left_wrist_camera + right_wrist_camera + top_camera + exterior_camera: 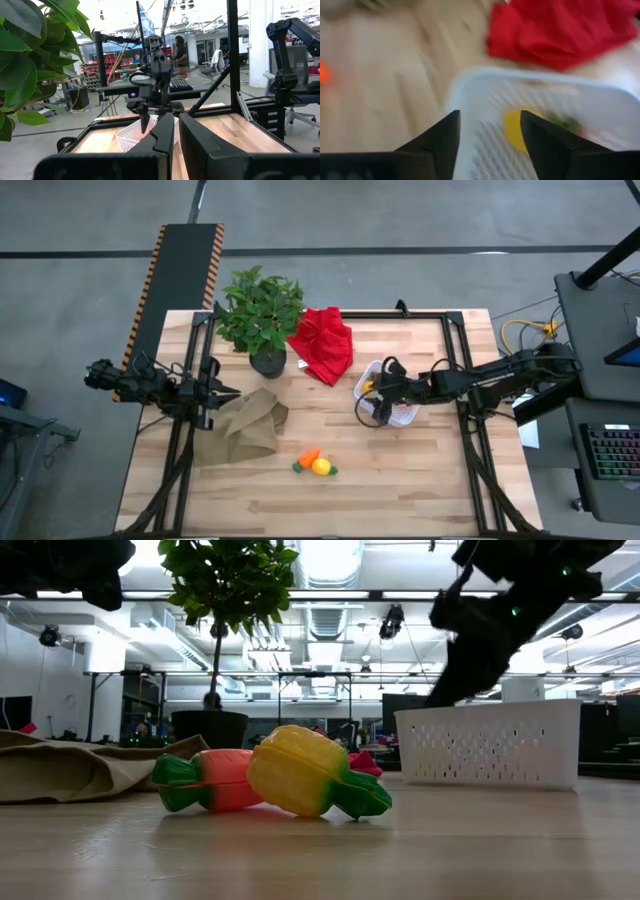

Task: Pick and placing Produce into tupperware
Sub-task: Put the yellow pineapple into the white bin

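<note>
Right end effector released, over tupperware; yellow produce inside; orange and yellow pieces on worktop. Judged light, rigid, slick; gripped mid-body. Left end effector near-clenched, empty

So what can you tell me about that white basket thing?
The tupperware is a small white plastic box with low walls full of tiny holes, like mesh. It sits upright on the wooden table, near the red cloth but not touching it. Inside lies a yellow piece of produce with something green beside it. The right gripper hangs over its rim, fingers open. The box has no lid.
</note>
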Motion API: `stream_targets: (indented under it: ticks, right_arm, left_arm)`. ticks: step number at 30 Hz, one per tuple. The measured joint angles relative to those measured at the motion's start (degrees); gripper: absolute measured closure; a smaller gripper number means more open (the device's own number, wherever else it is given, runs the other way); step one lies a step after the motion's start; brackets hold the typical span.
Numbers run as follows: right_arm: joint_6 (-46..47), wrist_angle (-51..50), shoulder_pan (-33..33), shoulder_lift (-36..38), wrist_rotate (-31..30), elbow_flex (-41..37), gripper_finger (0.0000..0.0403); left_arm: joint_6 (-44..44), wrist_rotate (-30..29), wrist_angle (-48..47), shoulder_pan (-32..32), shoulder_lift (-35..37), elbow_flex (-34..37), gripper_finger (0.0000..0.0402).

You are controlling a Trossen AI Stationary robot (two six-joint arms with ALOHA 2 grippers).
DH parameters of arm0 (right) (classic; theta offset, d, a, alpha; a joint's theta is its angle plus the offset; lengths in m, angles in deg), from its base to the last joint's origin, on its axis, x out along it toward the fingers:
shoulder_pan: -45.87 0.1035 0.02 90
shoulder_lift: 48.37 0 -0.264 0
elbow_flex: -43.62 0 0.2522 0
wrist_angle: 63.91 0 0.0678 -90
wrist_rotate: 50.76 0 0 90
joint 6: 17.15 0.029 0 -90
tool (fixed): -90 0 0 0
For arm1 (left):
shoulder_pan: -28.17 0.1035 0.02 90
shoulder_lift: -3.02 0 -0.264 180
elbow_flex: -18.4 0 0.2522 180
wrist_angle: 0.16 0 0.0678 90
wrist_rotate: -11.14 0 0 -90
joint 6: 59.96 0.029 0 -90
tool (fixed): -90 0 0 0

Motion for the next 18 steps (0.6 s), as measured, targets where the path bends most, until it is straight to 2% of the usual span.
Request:
stream_targets:
  ticks: [4, 6, 8, 12, 18]
  right_arm:
    - [-1.85, 9.17, 1.00, 0.55, 6.22, 2.13, 0.0171]
    - [-3.46, 15.19, 3.03, 0.64, 9.38, 4.51, 0.0157]
    - [-7.53, 18.89, 6.27, 0.68, 10.09, 6.99, 0.0149]
    - [-14.48, 17.49, 13.28, 0.49, 4.69, 12.18, 0.0150]
    - [-15.60, 9.96, 22.84, -3.77, -1.83, 23.21, 0.0151]
  left_arm:
    - [0.00, 0.00, 0.01, 0.01, 0.00, 0.00, 0.0387]
    - [0.00, 0.00, 0.02, 0.00, 0.00, 0.00, 0.0387]
    - [0.00, 0.00, 0.04, -0.01, 0.00, 0.00, 0.0387]
    - [-0.02, 0.00, 0.04, -0.01, 0.00, 0.00, 0.0387]
    - [-0.02, 0.00, 0.07, 0.01, 0.00, 0.00, 0.0387]
